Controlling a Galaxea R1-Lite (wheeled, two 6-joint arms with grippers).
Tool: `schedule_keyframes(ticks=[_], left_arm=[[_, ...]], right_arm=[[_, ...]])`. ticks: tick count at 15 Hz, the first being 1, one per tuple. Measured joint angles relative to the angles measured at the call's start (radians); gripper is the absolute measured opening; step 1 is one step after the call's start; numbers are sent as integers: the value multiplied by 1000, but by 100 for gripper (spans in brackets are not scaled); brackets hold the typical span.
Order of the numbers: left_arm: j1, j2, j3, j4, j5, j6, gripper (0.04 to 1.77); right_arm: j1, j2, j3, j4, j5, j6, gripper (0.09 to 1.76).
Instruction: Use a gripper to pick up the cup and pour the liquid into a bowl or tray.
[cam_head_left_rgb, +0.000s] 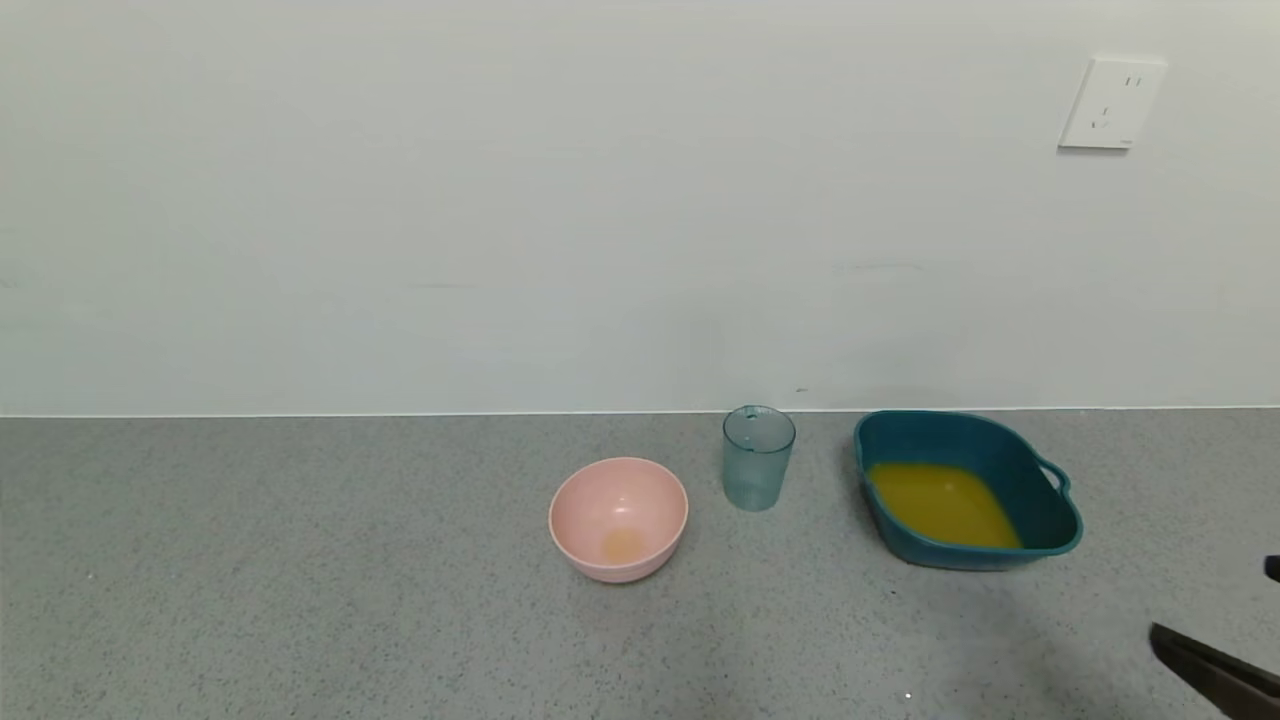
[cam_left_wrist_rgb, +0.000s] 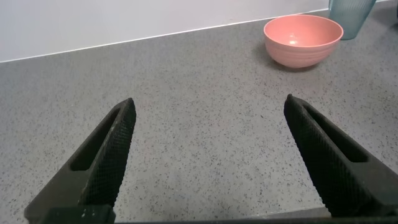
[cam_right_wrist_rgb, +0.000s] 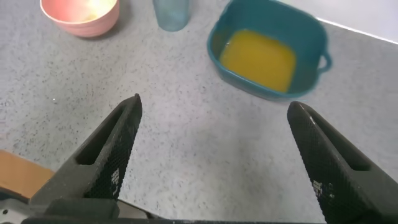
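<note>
Only from the head and right wrist: right claw (cam_head_left_rgb: 1215, 670), liquid (cam_head_left_rgb: 942, 503) in basin (cam_head_left_rgb: 1050, 520).

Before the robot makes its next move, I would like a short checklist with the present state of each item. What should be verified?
1. Cup upright on the counter, free of both grippers: ok.
2. Cup emptied: looks ok, no orange visible inside it.
3. Liquid inside the teal basin: ok; a faint orange trace also lies in the pink bowl.
4. No spill seen on the counter around the basin: ok.
5. Right gripper open, holding nothing, drawn back from the basin: ok.
6. Left gripper open, holding nothing, apart from the pink bowl: ok.
</note>
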Motion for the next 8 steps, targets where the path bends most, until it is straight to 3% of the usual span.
schedule_keyframes(ticks=[5, 8], left_arm=[[0, 0, 0, 0, 0, 0, 172], [0, 0, 0, 0, 0, 0, 172]], right_arm=[[-85, -283, -62, 268, -10, -23, 170], [-218, -373, -102, 312, -13, -33, 170]])
